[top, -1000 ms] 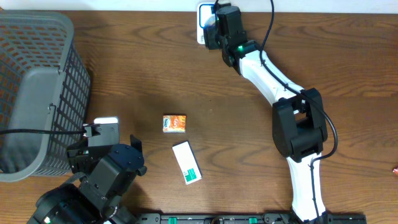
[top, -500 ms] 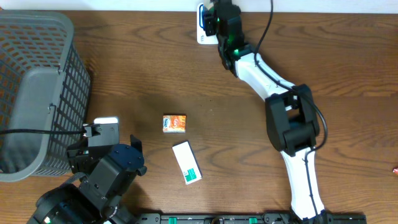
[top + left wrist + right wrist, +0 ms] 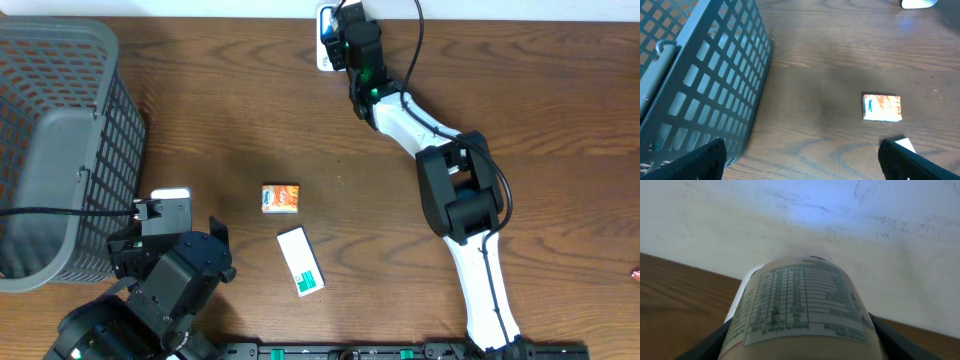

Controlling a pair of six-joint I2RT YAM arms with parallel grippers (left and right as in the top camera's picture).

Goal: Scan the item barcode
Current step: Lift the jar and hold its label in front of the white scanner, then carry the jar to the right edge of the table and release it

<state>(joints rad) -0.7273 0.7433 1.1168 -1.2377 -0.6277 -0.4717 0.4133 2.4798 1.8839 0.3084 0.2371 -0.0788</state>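
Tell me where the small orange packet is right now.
In the overhead view the orange packet lies flat slightly left of centre, just up-frame of the white-and-green box and well right of the grey basket.

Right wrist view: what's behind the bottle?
The edge of a white scanner shows left of the bottle, sitting on the wooden table, with a pale wall beyond. The bottle covers the rest of the scanner.

The bottle [image 3: 802,312] carries a printed table of rows and figures, seen upside down, too blurred to read; the orange packet [image 3: 882,108] bears a small blue logo, illegible.
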